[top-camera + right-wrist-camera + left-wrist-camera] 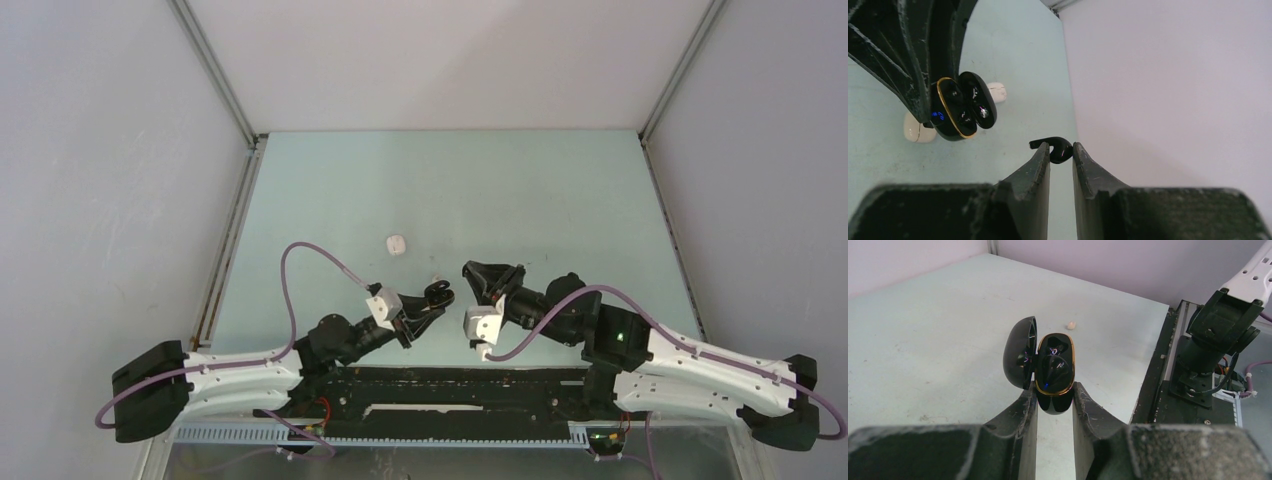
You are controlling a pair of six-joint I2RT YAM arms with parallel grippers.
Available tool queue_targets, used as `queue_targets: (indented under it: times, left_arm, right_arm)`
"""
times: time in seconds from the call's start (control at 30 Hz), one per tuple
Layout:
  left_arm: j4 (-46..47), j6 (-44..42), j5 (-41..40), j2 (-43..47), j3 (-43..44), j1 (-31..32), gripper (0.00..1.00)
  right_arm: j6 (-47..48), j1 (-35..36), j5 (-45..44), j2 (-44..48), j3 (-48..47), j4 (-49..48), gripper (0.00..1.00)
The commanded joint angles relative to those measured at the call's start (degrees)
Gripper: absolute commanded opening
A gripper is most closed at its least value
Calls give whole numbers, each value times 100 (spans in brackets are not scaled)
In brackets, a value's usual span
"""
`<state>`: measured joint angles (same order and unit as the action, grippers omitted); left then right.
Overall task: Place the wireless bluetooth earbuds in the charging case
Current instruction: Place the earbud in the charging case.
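We hold the charging case in 1 gripper and an earbud in the other.
Our left gripper is clamped on the black, gold-rimmed case, lid open, above the table. Our right gripper stands narrow, pinching 1 black earbud just right of the case, apart from it. A whitish piece and a white case lie farther out.

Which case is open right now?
The black gold-rimmed case, held in the left gripper, its lid swung back. The white case lies alone on the table and looks shut.
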<state>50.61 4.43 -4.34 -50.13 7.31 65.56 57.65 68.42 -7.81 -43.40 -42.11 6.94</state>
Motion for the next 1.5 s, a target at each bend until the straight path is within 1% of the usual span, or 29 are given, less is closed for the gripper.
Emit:
queue_targets:
  times: [0.0, 0.13, 0.2, 0.43, 0.57, 1.47]
  left_arm:
    - [370, -204, -22, 101, 268, 75, 0]
    - [387, -230, 10, 174, 264, 97, 0]
    - [388, -259, 28, 201, 255, 106, 0]
    - [426, -302, 93, 294, 200, 124, 0]
    - [423, -289, 117, 309, 196, 132, 0]
    - [633, -267, 131, 356, 73, 159, 0]
  right_arm:
    - [275, 213, -16, -66, 131, -542, 0]
    - [345, 301, 44, -143, 223, -641, 0]
    - [334, 331, 74, -196, 247, -845, 0]
    - [206, 463, 105, -362, 251, -831, 0]
    - [347, 506, 72, -410, 387, -1003, 0]
    - [707, 531, -88, -603, 636, -1034, 0]
